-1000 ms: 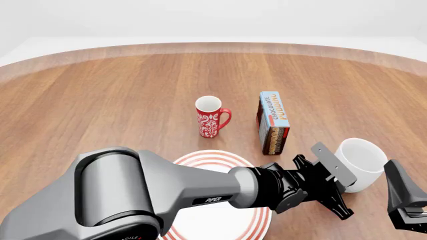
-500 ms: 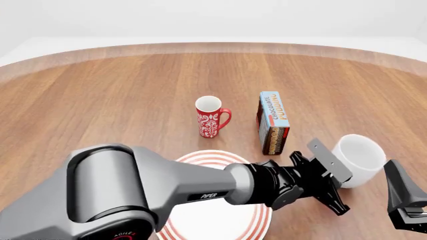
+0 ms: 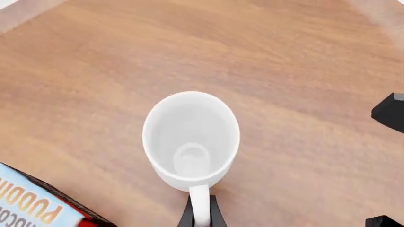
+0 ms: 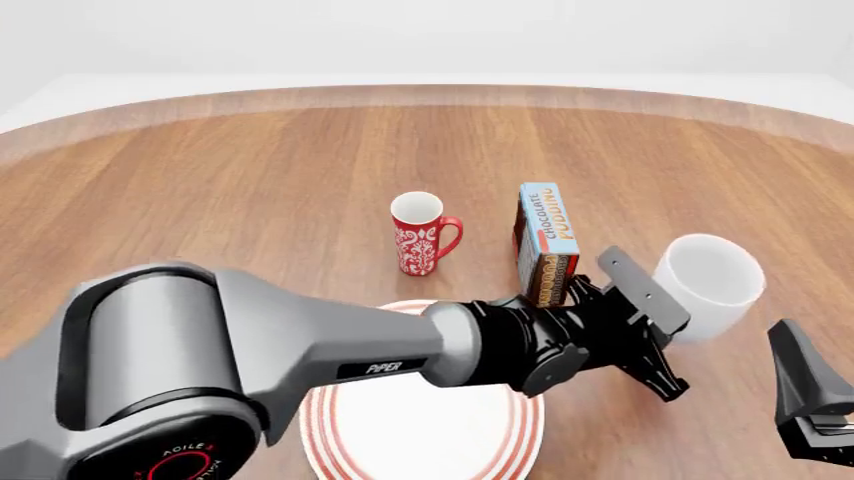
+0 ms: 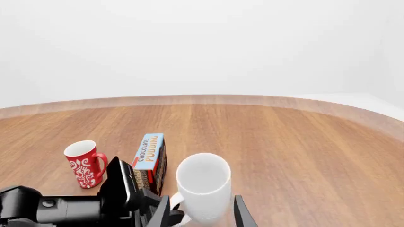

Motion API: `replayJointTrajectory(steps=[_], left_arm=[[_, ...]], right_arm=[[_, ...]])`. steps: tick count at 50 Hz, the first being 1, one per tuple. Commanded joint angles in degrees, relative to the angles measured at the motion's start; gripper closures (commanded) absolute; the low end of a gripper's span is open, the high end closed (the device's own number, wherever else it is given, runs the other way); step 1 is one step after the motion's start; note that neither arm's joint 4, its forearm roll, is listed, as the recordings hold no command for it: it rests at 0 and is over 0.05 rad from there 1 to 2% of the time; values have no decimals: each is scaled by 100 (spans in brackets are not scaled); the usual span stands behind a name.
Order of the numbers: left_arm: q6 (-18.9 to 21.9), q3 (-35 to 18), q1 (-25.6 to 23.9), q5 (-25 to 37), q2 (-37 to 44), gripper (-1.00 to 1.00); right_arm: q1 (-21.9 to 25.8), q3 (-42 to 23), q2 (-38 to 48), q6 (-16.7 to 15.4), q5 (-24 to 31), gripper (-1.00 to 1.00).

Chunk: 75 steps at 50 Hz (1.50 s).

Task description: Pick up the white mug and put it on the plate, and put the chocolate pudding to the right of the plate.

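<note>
White glossy wide mug (image 4: 711, 283) is hanging by its loop handle, pinched between the closed fingers of the left gripper (image 4: 657, 335), clear of the wooden table (image 4: 240, 190). Light-blue chocolate pudding carton (image 4: 545, 245) is standing just beside it, beyond the red-ringed plate (image 4: 527, 445). Right gripper (image 4: 811, 395): opening can't tell.

The front view looks from above, forward and down over the wooden bench (image 4: 240, 180). The left wrist view looks steeply down, very near, into the white mug (image 3: 190, 140). The right wrist view looks low and level across the bench. All three share the mug and the chocolate pudding (image 5: 149, 158).
</note>
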Motion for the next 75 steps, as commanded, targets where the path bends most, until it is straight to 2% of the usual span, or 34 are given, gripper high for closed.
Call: replayJointTrajectory(steps=[1,19,55,75], left_arm=[[61,171,91,-97,-263,100],[114,499,149,-203,-664,100],[114,1861,49,-710,-2046,100],[222,2551,185,-862,-2871,100]], right_arm=[[-2,6,19,-4,-27,-100],[-12,-19,-18,-9,16,-100],[-7,-2,34,-34,-42,-100],[-2,-7,62,-46,-73,-100]])
